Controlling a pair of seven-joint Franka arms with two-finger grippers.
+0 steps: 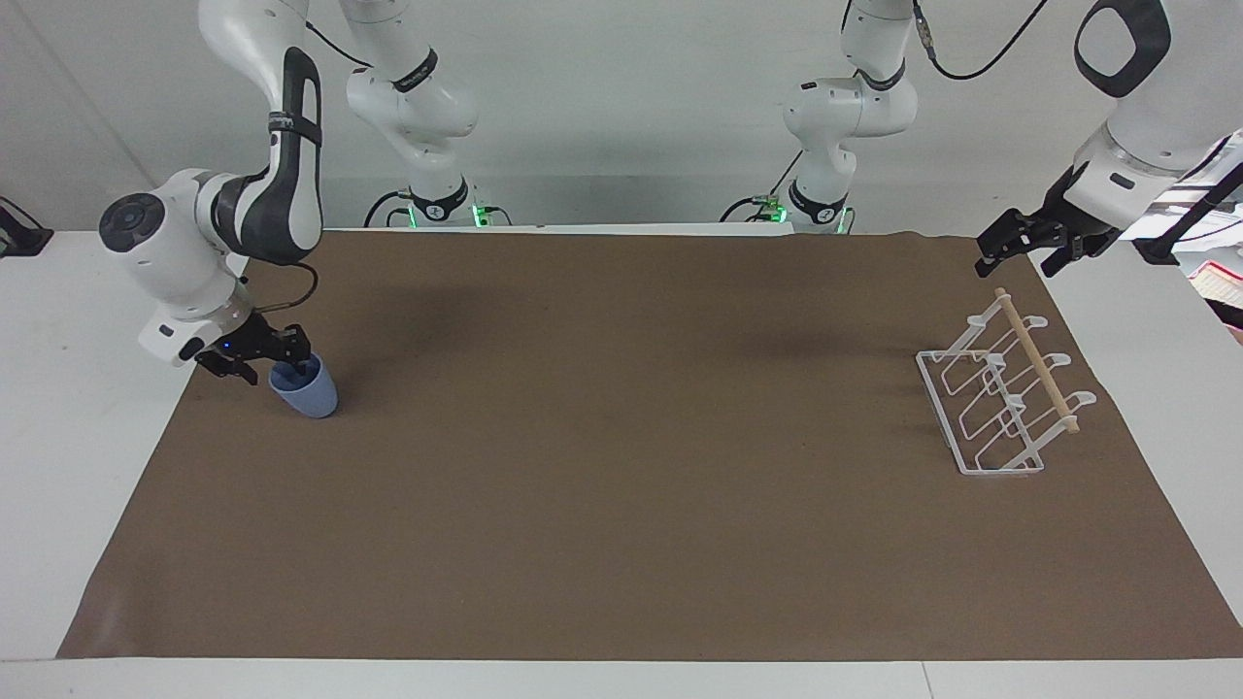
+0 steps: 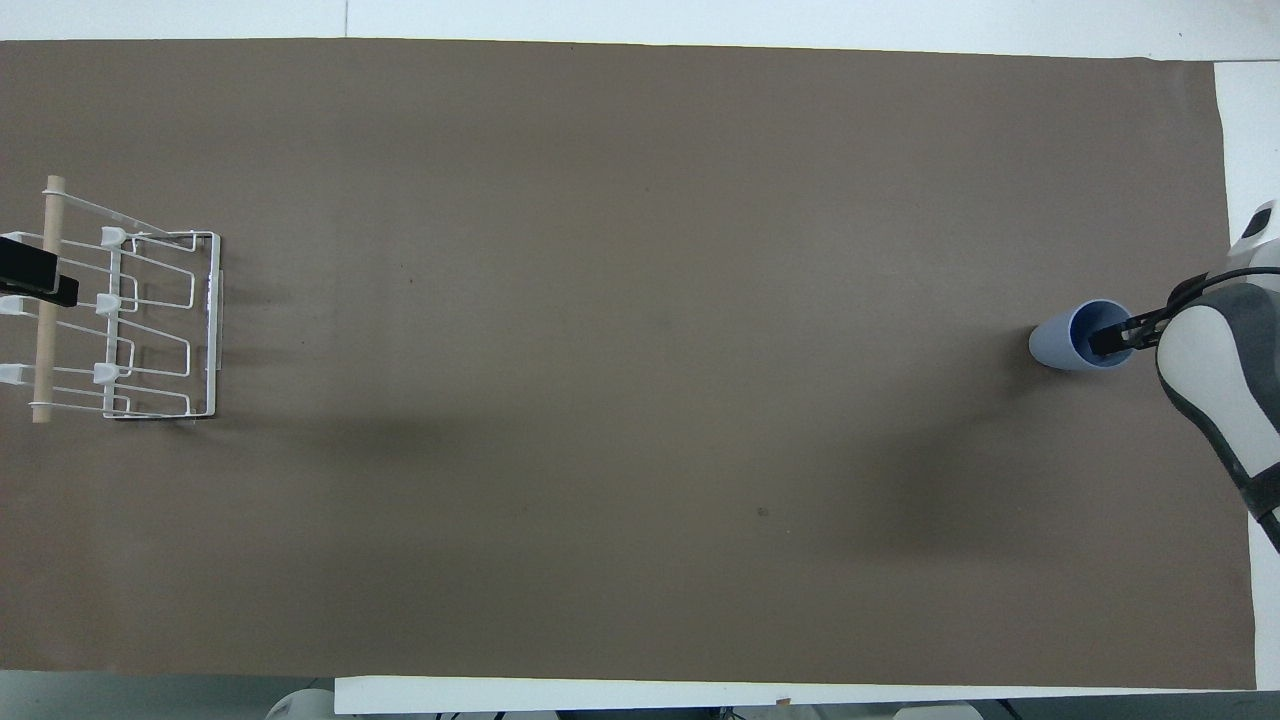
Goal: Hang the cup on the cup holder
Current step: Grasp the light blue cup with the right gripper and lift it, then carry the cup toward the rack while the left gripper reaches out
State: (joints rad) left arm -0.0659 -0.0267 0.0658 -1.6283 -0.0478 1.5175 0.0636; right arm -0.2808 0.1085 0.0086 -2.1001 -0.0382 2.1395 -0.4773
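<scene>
The light-blue cup (image 1: 311, 394) stands upright on the brown mat at the right arm's end of the table; it also shows in the overhead view (image 2: 1052, 346). My right gripper (image 1: 275, 360) is down at the cup's rim, and in the overhead view (image 2: 1110, 340) its tip reaches into the cup's mouth. The white wire cup holder (image 1: 986, 413) with its wooden dowel stands at the left arm's end, holding no cup; it also shows in the overhead view (image 2: 150, 330). My left gripper (image 1: 1025, 252) is open and empty, and waits in the air over the holder's dowel side (image 2: 35, 275).
A brown mat (image 1: 621, 447) covers most of the white table. Papers (image 1: 1219, 282) lie off the mat at the left arm's end. Both arm bases stand at the robots' edge.
</scene>
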